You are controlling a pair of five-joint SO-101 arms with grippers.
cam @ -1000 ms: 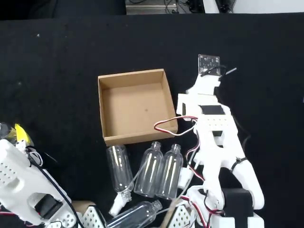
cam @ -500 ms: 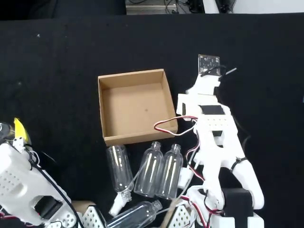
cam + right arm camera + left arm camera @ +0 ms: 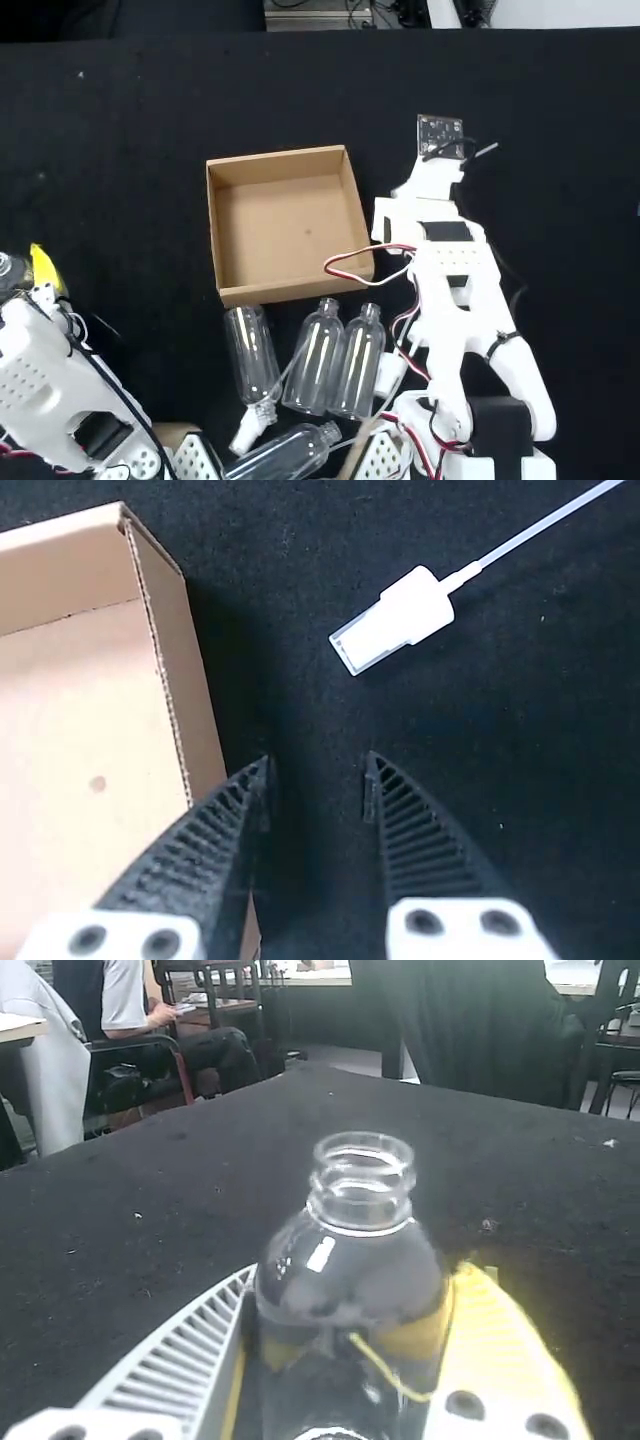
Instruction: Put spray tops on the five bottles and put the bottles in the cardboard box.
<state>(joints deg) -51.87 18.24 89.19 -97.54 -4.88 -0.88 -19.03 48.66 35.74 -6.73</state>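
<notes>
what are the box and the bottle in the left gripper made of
Box: matte brown cardboard, with raw edges and a dotted fold line. Bottle: probably clear plastic, glossy; see-through with bright highlights, though glass cannot be ruled out.

The left arm (image 3: 50,390) sits well off to the left of the cardboard box (image 3: 285,225). The left gripper (image 3: 360,1280) is clamped around a bottle (image 3: 362,1175), whose open neck points away from the wrist. The right arm (image 3: 450,300) lies along the box's right side. The right gripper (image 3: 315,770) points down just beside that wall, its jaws slightly apart and holding nothing.
</notes>
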